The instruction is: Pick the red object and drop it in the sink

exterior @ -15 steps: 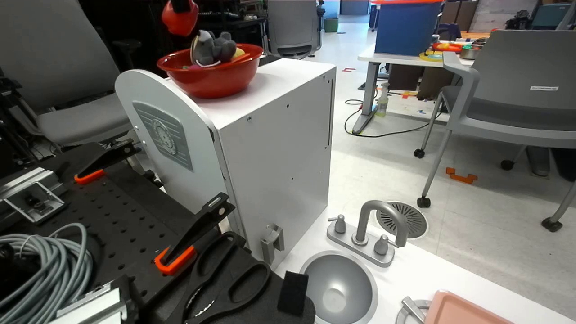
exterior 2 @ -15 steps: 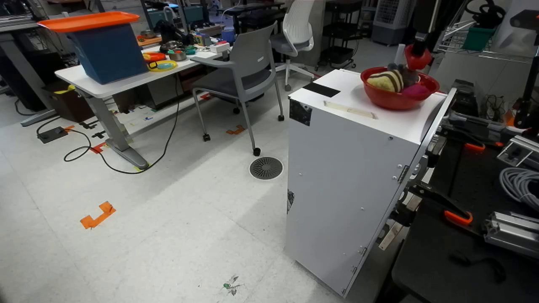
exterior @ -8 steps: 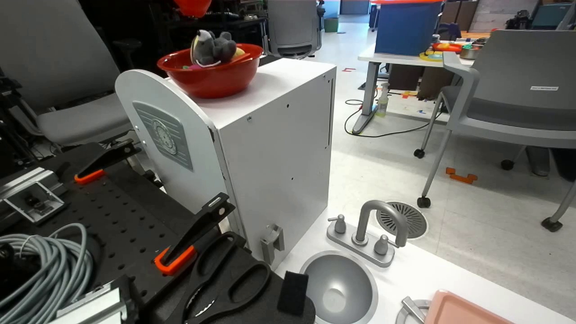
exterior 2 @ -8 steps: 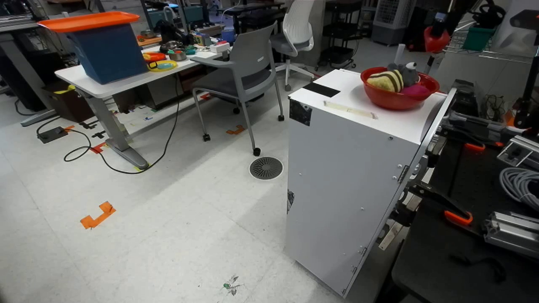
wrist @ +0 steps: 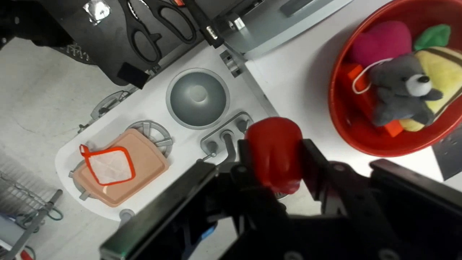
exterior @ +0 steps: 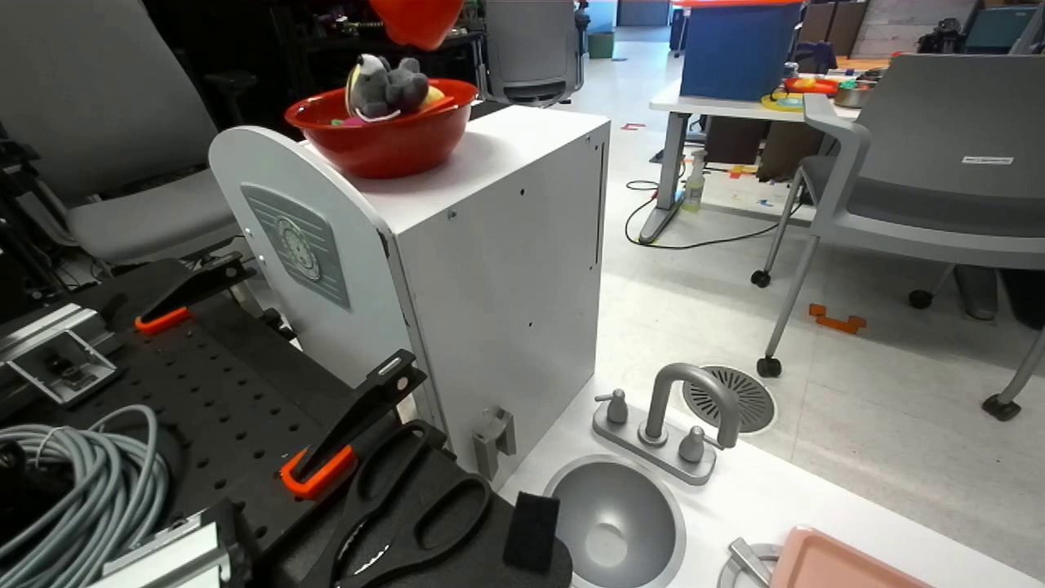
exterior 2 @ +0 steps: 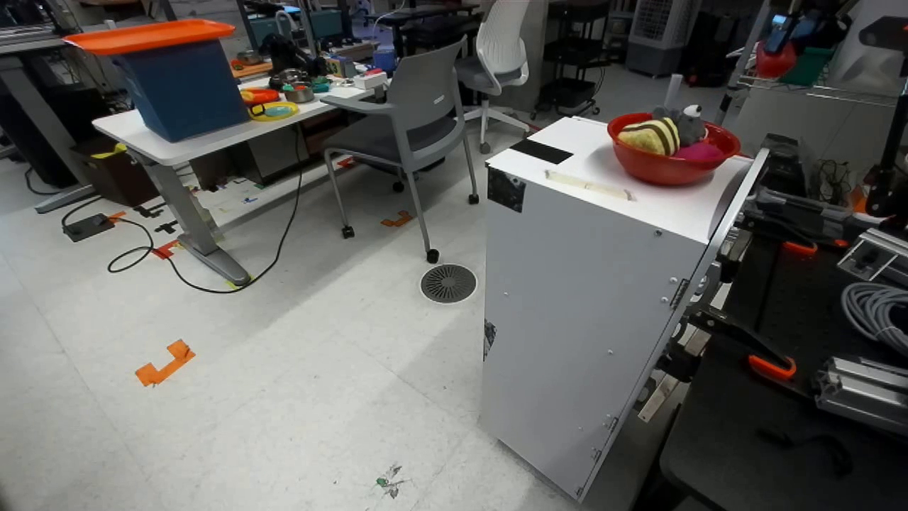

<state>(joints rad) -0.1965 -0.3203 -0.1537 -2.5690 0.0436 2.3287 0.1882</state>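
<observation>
The red object (wrist: 275, 153) is a rounded, glossy red piece. My gripper (wrist: 277, 150) is shut on it, with a dark finger pressed to each side in the wrist view. The red object is in the air, at the top edge of an exterior view (exterior: 418, 18) and at the upper right of an exterior view (exterior 2: 775, 62). The sink (wrist: 198, 99) is a round grey basin with a faucet (wrist: 228, 144), up and left of the gripper in the wrist view. It also shows at the bottom of an exterior view (exterior: 612, 523). The sink is empty.
A red bowl (exterior: 384, 147) of soft toys stands on the tall white cabinet (exterior: 506, 245) beside the sink. A pink tray (wrist: 144, 155) with a red-edged cloth lies past the faucet. Scissors (exterior: 457, 514) and orange clamps (exterior: 318, 472) are on the black table.
The red object, held in my gripper, has moved away from above the red bowl. It has shifted right in both exterior views and looks larger in one of them. The bowl and sink have not moved.
</observation>
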